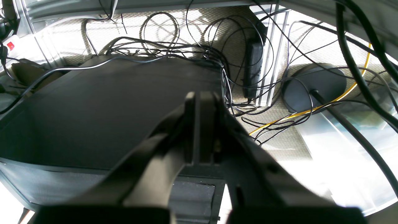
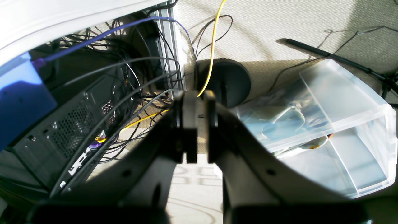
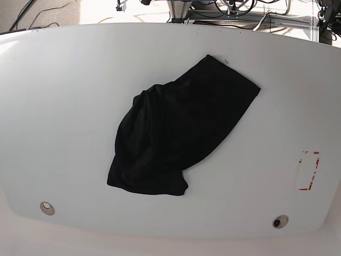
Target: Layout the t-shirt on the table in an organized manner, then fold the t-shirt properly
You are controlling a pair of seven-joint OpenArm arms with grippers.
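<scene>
Plain black t-shirt point(image 3: 178, 128) on a glossy white table point(image 3: 64, 106) bearing a red tape mark point(image 3: 308, 170).

No readable text, label or number anywhere — not on any surface in view.

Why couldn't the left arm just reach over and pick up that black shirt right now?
Probably it could: the t-shirt lies crumpled mid-table with nothing on or around it. But the left tool is shut and pointing at floor cables, off the tabletop, so it must first swing over and open.
</scene>
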